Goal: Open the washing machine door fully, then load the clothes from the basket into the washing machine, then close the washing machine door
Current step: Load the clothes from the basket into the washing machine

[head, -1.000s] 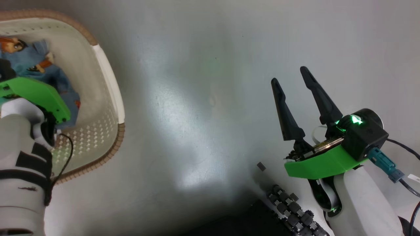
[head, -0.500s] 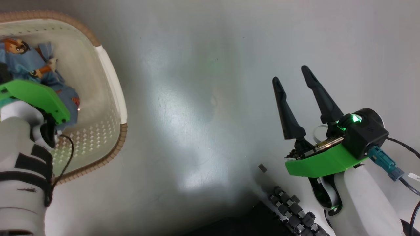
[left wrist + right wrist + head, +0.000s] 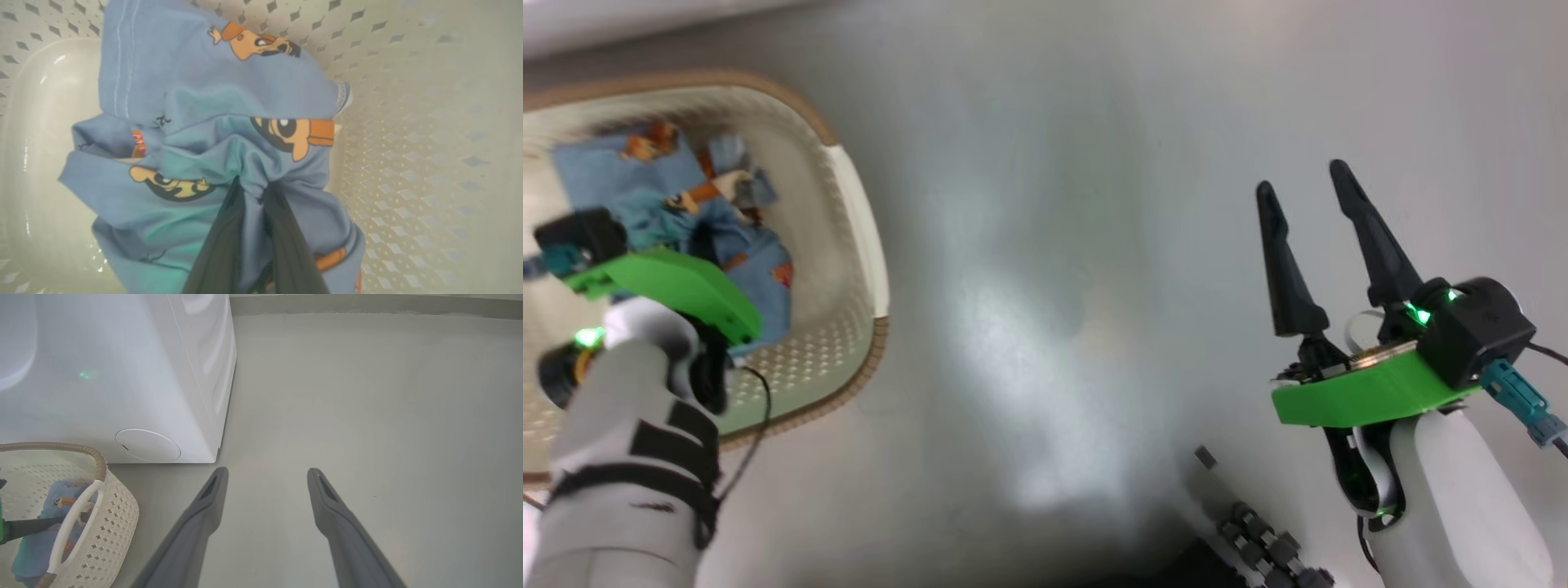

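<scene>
Left wrist view: the left hand (image 3: 253,185) has its two dark fingers drawn narrow, pinching a bunched fold of the clothes (image 3: 196,81), a light blue garment printed with orange-brown cartoon figures. The cloth hangs and spreads around the fingers inside the cream perforated walls of the basket (image 3: 408,122); whether it has left the basket's bottom cannot be told. In the right wrist view the basket stands on the grey floor (image 3: 367,396), near the low front of the white washing machine (image 3: 122,375), close to its round flap (image 3: 148,445). The right hand (image 3: 265,473) hovers above bare floor, well apart from the basket, fingers spread wide and holding nothing.
</scene>
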Controlling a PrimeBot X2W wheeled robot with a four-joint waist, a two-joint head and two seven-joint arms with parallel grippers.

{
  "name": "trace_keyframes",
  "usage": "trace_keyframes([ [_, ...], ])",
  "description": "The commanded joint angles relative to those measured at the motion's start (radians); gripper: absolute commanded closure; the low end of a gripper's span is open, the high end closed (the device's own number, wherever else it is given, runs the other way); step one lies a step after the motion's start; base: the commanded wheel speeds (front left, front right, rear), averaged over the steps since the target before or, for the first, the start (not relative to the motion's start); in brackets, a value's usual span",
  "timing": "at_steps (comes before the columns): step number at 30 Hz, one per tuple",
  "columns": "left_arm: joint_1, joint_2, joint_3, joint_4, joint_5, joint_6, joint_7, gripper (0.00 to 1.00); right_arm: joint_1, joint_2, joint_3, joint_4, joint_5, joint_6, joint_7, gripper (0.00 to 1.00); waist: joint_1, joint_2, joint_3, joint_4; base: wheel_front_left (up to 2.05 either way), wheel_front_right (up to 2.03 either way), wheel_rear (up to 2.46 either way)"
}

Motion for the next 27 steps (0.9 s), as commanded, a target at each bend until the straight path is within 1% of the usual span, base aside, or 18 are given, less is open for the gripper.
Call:
trace_keyframes([
  [1,0.057,0.023,0.017,-0.006,-0.004,-0.008,-0.018,1.0,0.056,-0.006,0.012,-0.013,-0.004,0.004,-0.011,0.0,-0.0001,0.0,-0.057,0.044,0.0,0.0,0.0],
  [8,0.133,-0.004,-0.001,-0.009,0.005,-0.035,-0.151,1.0,0.096,-0.006,-0.028,-0.003,-0.029,0.004,0.003,0.0,-0.0001,0.0,-0.191,0.088,0.0,0.0,0.0],
  [11,0.176,-0.014,0.005,-0.038,-0.002,-0.061,-0.185,1.0,0.117,-0.006,-0.033,0.001,-0.044,0.004,0.016,0.0,-0.0001,0.0,-0.255,0.101,0.0,0.0,0.0],
  [13,0.21,-0.02,0.006,-0.07,0.003,-0.068,-0.193,1.0,0.132,-0.006,-0.039,0.002,-0.055,0.004,0.025,0.0,-0.0001,0.0,-0.299,0.112,0.0,0.0,0.0],
  [16,0.279,-0.025,0.019,-0.192,0.028,-0.057,-0.195,1.0,0.157,-0.006,-0.049,0.004,-0.071,0.004,0.042,0.0,-0.0001,0.0,-0.366,0.128,0.0,0.0,0.0],
  [20,0.416,-0.04,0.039,-0.377,0.087,-0.033,-0.196,1.0,0.19,-0.006,-0.051,0.009,-0.088,0.004,0.065,0.0,-0.0001,0.0,-0.461,0.133,0.0,0.0,0.0],
  [23,0.523,-0.058,0.063,-0.505,0.123,-0.02,-0.196,1.0,0.213,-0.006,-0.062,0.01,-0.1,0.004,0.082,0.0,-0.0001,0.0,-0.529,0.135,0.0,0.0,0.0],
  [27,0.649,-0.084,0.078,-0.639,0.164,-0.009,-0.196,1.0,0.251,-0.006,-0.08,0.003,-0.112,0.004,0.105,0.0,-0.0001,0.0,-0.616,0.147,0.0,0.0,0.0],
])
